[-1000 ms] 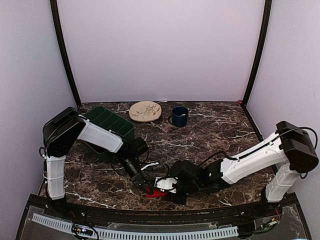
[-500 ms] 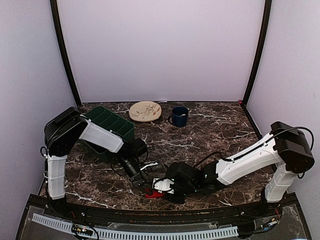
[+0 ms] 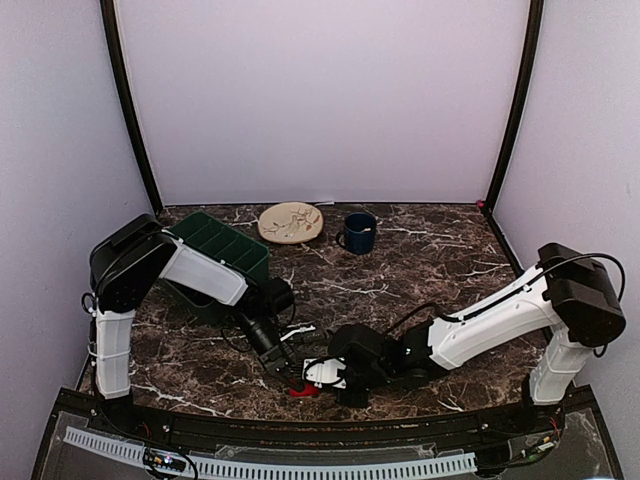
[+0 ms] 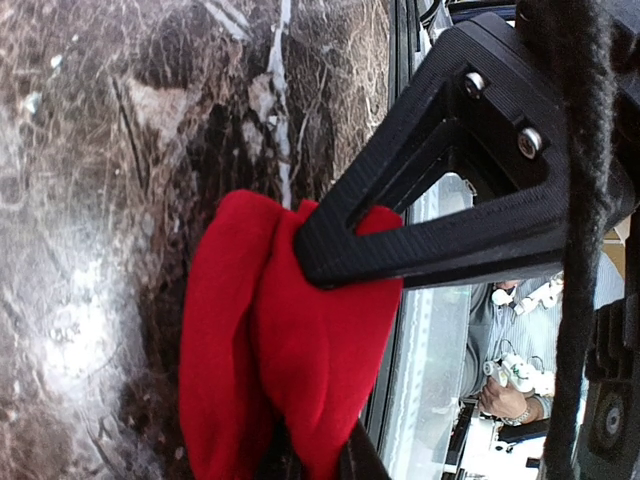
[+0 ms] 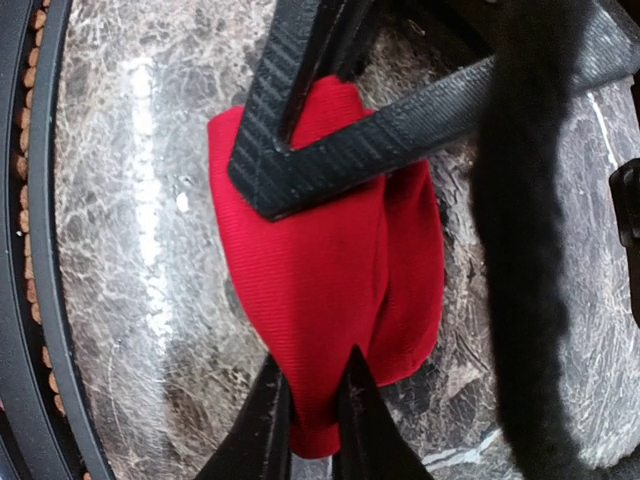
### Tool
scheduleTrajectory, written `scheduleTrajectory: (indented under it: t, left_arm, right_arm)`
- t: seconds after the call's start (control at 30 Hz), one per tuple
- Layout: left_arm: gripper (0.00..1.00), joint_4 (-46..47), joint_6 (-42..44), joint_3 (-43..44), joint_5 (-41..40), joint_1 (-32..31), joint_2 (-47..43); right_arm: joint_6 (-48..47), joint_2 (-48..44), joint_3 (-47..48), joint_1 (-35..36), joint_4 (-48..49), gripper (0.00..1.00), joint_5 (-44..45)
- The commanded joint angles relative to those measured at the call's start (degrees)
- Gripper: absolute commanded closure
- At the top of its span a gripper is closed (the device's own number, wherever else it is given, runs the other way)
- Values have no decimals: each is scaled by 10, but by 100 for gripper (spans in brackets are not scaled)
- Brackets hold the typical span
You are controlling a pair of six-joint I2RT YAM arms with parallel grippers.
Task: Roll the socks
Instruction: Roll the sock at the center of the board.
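Marble tabletop, near edge: both grippers pinch the red socks (image 5: 320, 280).
Left gripper (image 3: 296, 381) is clamped across one fold of the bundle, and right gripper (image 5: 312, 410) nips the opposite edge between its tips. I'd hold the fabric taut while turning it over itself. Well beyond both grippers, green bin (image 3: 215, 245) and blue mug (image 3: 358, 232) show no contents I can make out.

White arm shells (image 3: 495, 320), black joints (image 3: 125, 265), black ribbed triangular fingers (image 4: 450, 240), silver screws (image 4: 527, 142), black braided cable (image 4: 575, 330)

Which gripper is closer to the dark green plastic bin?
Left. The left gripper pinches the red fabric socks on the bin side; the right gripper pinches them from the far side.
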Motion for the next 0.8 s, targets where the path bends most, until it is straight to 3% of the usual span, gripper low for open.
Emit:
scheduleTrajectory:
  t: [0.0,0.27,0.77]
  left_arm:
    - [88,-17,6,4,-23,0,7]
    - [79,-9,-9,-2,-51,2,-10]
    - [77,19,-47,-26,-85,35,-76]
  right_arm:
    - [-2,18,22,0,-14,91,-36]
    - [9,19,21,-13,-34,96,-64]
    - [28,31,41,-46,-66,98,-122]
